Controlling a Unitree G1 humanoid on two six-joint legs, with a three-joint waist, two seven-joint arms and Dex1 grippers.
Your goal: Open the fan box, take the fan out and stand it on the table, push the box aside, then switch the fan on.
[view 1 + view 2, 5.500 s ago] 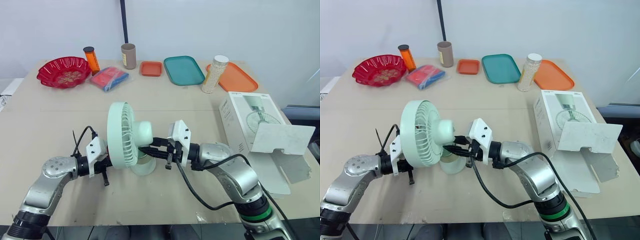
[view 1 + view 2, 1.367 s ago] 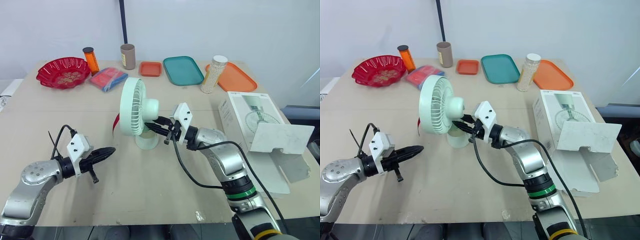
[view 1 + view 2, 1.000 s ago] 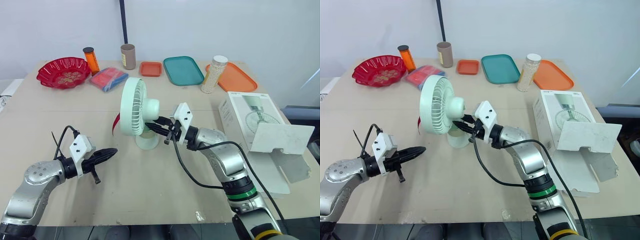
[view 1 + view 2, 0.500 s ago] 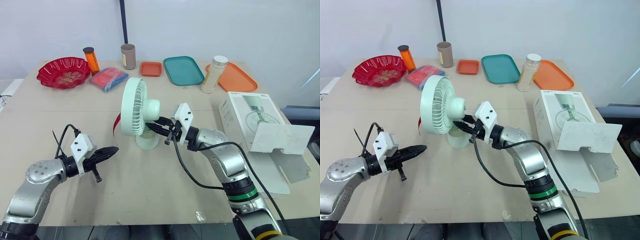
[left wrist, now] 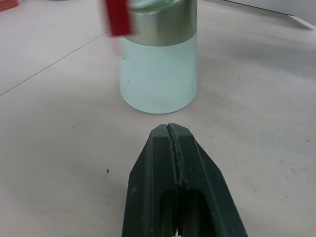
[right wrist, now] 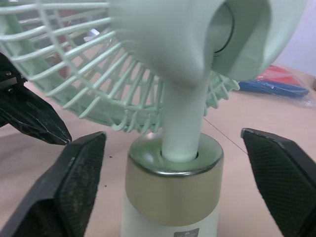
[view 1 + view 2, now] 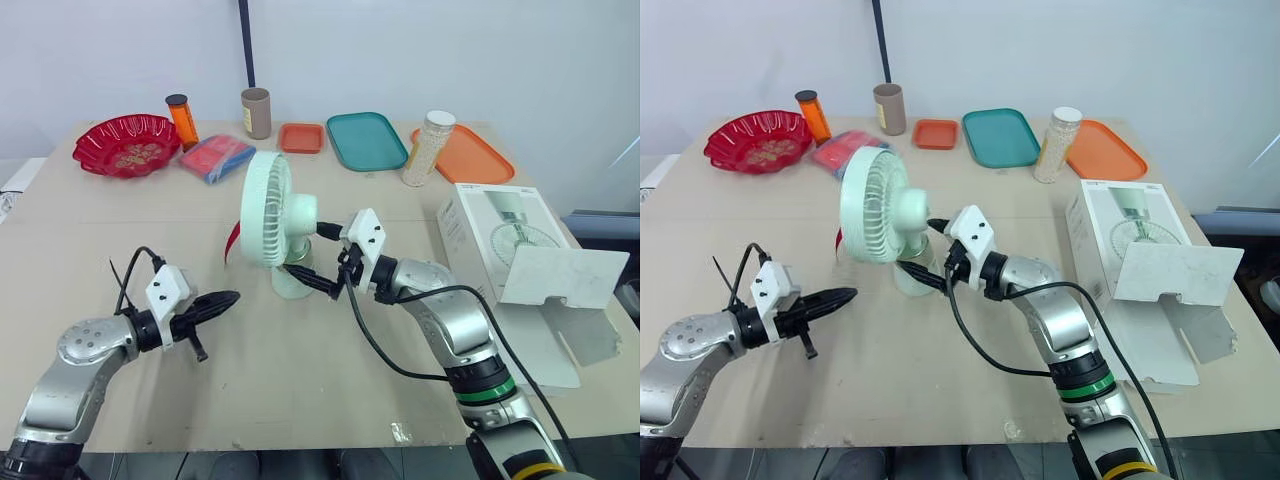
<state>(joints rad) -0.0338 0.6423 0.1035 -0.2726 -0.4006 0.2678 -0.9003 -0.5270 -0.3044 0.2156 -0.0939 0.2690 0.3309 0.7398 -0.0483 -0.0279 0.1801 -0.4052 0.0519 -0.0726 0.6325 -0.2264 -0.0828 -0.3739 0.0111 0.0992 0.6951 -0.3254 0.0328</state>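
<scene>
right gripper [image 7: 305,250] jaws now spread apart, fan [image 7: 268,208] neck let go

Red bowl [image 7: 162,137], teal tray [image 7: 367,140], white-capped jar [image 7: 430,150]

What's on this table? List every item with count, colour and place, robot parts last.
fan: 1, pale green, upright mid-table
fan box: 1, white, flap open, right edge
bowl: 1, red, far left corner
canister: 1, orange, black cap, beside bowl
cup: 1, tan, far edge
packet: 1, red and blue, near bowl
small tray: 1, orange, far edge
teal tray: 1, far edge
large tray: 1, orange, far right
jar: 1, white lid, at large tray's left edge
table: 1, beige
left hand: black, shut, left of fan, apart
right hand: black, open, fingers either side of fan's stem
</scene>
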